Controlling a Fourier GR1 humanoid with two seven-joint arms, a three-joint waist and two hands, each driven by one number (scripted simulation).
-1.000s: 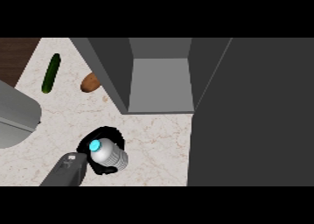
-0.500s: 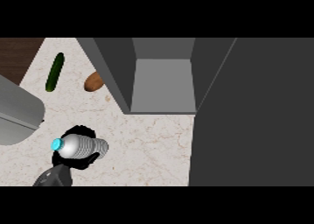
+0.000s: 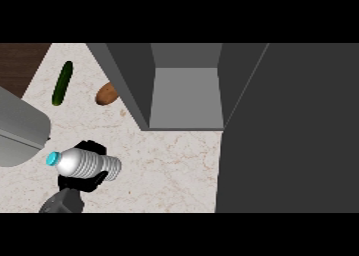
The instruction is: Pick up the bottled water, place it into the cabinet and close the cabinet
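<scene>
Left hand [image 3: 84, 181] fingers curled round bottled water [image 3: 86, 165], cap pointing left, above counter [image 3: 174, 170], well left-below the open cabinet [image 3: 183, 95]; cucumber [image 3: 61, 83] farther up-left.

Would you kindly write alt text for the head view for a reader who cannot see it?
The robot's left hand holds a bottled water tilted on its side, cap pointing left, above the speckled counter. An open grey cabinet stands ahead; a cucumber and a potato lie at upper left.

Grey forearm [image 3: 60, 202] rising from the lower edge, rounded and smooth, ending in a black hand [image 3: 84, 181] with dark, blocky fingers
</scene>
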